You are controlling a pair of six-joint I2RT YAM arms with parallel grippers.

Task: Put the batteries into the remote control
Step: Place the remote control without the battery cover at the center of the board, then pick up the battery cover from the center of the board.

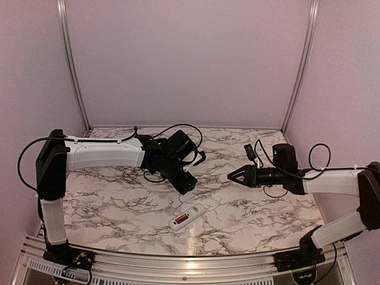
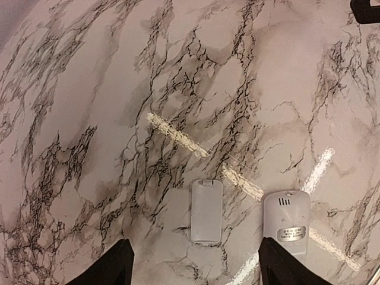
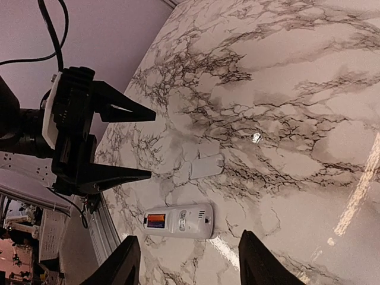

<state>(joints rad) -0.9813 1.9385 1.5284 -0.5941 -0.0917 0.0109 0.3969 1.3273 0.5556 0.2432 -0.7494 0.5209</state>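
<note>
1. The remote control (image 1: pixel 189 217) lies back-up at the lower centre of the top view, on the marble table (image 1: pixel 119 196). Its open compartment shows an orange-copper battery (image 3: pixel 156 223). A dark band runs alongside it, and I cannot tell whether that is the second battery.
2. A thin white cover (image 2: pixel 206 212) lies just beside the remote, not touching it.
3. The left gripper (image 3: pixel 149 142) hangs above both, at the left of the right wrist view, its jaws spread wide and holding nothing.
4. The right gripper (image 3: pixel 185 264), right of centre in the top view, is also spread wide and holds nothing.
</note>
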